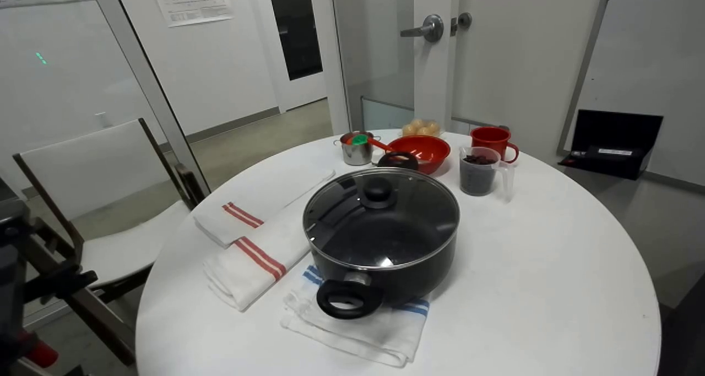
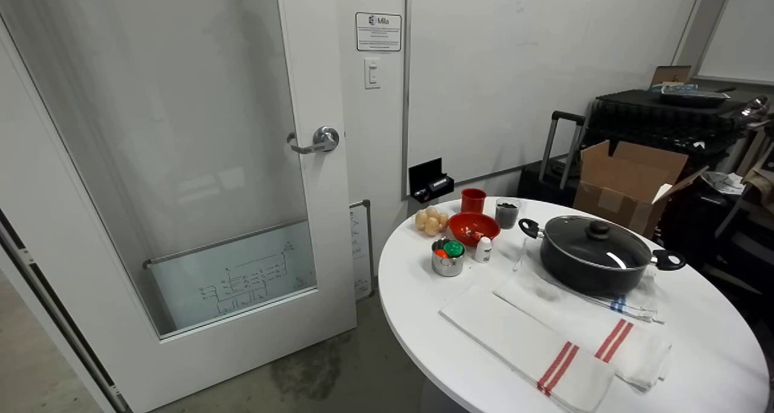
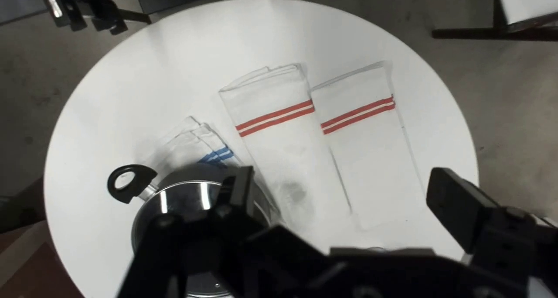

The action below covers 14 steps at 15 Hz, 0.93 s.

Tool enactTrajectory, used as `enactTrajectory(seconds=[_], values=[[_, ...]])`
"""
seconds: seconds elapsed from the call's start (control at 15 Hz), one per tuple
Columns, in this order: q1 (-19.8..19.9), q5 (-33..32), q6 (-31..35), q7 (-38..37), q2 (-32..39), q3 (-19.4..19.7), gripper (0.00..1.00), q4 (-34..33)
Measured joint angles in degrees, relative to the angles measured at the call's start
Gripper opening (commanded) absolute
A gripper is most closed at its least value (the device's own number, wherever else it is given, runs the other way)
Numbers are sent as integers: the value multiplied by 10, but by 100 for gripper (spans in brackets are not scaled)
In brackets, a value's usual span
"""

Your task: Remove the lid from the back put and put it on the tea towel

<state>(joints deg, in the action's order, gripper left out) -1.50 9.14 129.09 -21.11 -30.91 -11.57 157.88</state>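
A black pot (image 1: 407, 285) with a glass lid (image 1: 352, 222) and black knob (image 1: 378, 189) shows in both exterior views; the lid sits on the pot. The pot stands partly on a white tea towel with blue stripes (image 1: 358, 332). Two folded white tea towels with red stripes (image 1: 264, 277) (image 1: 237, 213) lie beside it. My gripper (image 3: 340, 180) is open and empty above the table in the wrist view, its gap over the red-striped towels (image 3: 279, 110) (image 3: 362, 123). Its left finger hides part of the pot and lid (image 3: 183, 200). The knob is hidden there.
On the white round table (image 1: 562, 288) stand a steel pot (image 2: 447, 265), a red bowl (image 2: 474, 222), a red mug (image 2: 473, 201), a measuring cup (image 2: 507, 214), a small white bottle (image 2: 484, 250) and several pale round items (image 2: 430, 221). A chair (image 1: 110, 189) stands beside it.
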Motion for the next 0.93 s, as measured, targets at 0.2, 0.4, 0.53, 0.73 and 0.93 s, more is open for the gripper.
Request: enactTrajectory(seconds=[0.2,0.4,0.53,0.73,0.93], values=[[45,-67,50,-1,80,7,100,-16],[84,-146,95,-4,174,17,100,-51],[99,-201,114,-15,238,31,100,-84],[100,-263,130,-33,329,64,100,-144],[86,-274,144,-34,411,101,100,-209]])
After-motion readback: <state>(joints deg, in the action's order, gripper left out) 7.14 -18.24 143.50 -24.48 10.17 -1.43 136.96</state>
